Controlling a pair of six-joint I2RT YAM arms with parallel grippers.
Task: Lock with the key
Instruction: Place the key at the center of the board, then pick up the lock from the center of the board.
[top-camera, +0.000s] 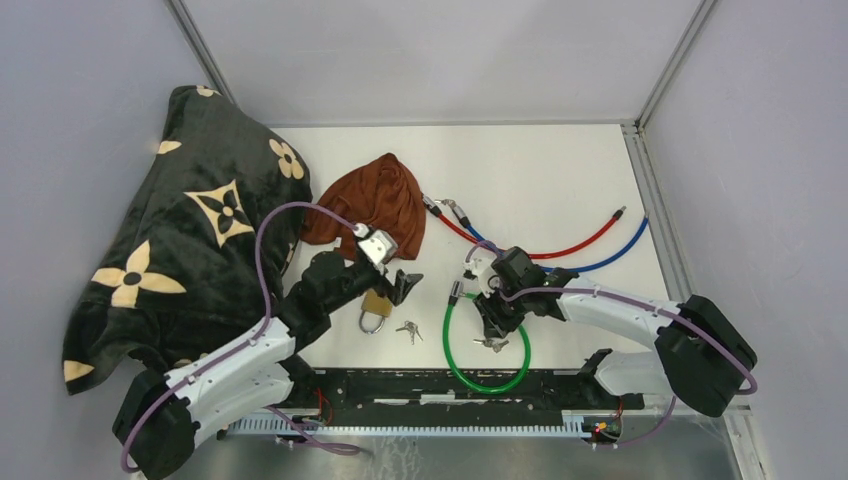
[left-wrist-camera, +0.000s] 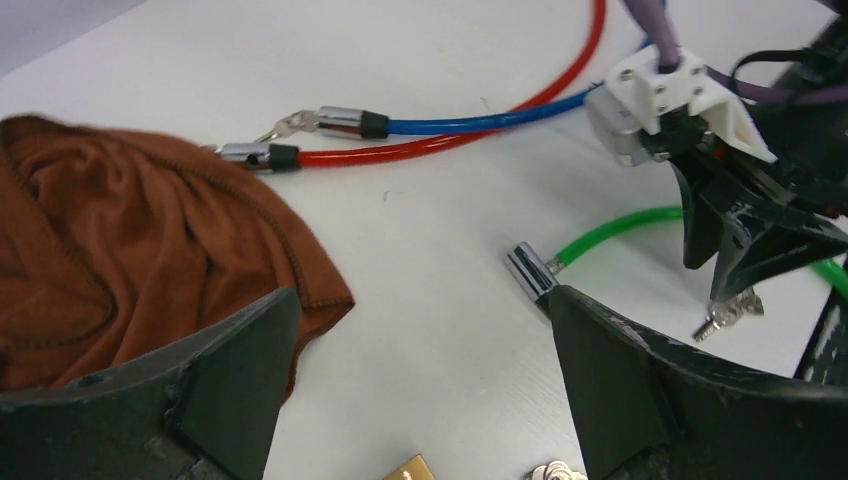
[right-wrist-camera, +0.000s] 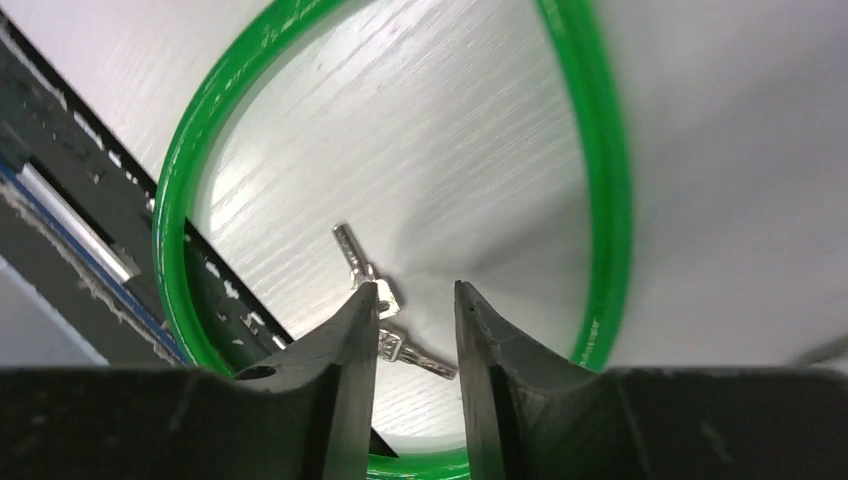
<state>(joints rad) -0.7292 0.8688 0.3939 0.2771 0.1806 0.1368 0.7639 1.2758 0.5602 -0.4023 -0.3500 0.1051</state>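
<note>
Your brass padlock lies flat on the white table, with its silver shackle toward the arms' bases. It sits just below your left gripper, whose jaws are wide apart and hold nothing. A small silver key bunch lies just beside the padlock. Your right gripper has its jaws slightly apart over a second key bunch inside the green cable loop, and nothing is clamped.
</note>
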